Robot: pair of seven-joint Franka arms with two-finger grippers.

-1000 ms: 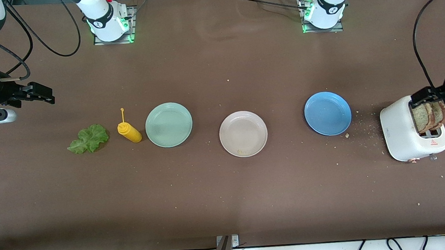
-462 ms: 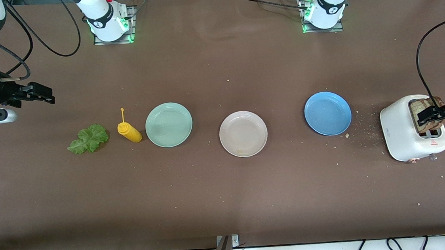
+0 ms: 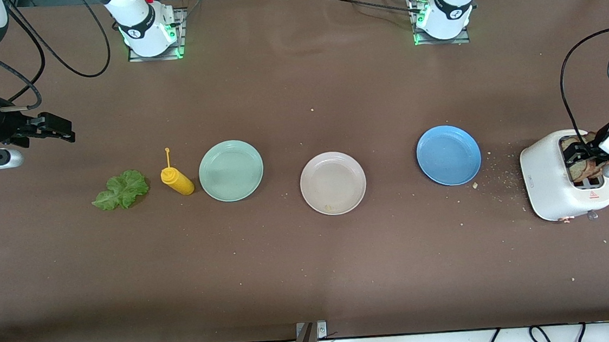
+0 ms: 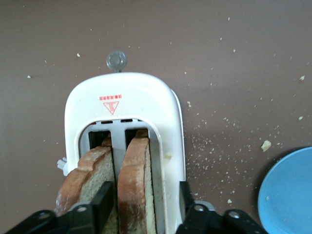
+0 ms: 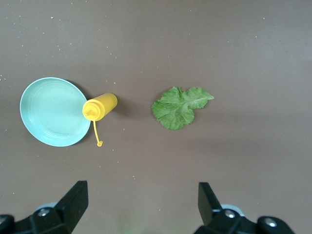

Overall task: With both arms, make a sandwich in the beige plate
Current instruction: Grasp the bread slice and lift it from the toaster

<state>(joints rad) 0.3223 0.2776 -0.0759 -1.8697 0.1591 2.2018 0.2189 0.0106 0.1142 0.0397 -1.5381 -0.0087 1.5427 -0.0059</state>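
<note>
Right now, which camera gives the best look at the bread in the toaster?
The left wrist view: two bread slices stand upright in the white toaster's slots, crusts plain. The front view shows them small, partly covered by the left tool. The right wrist view misses them.

In the front view the left claw point(image 3: 580, 156) sits partly sunk among the bread slices point(image 3: 586, 162) in the toaster point(image 3: 550, 184), so its fingertips cannot be seen there. In the left wrist view the picture's edge cuts off the slices, the claw's body and most of the blue plate point(image 4: 287, 195); whether the fingers point(image 4: 102, 204) press the crust is unclear. The slices' lower parts are hidden inside the slots. The right wrist view crops the right claw point(image 5: 141, 207) at the frame's edge.
</note>
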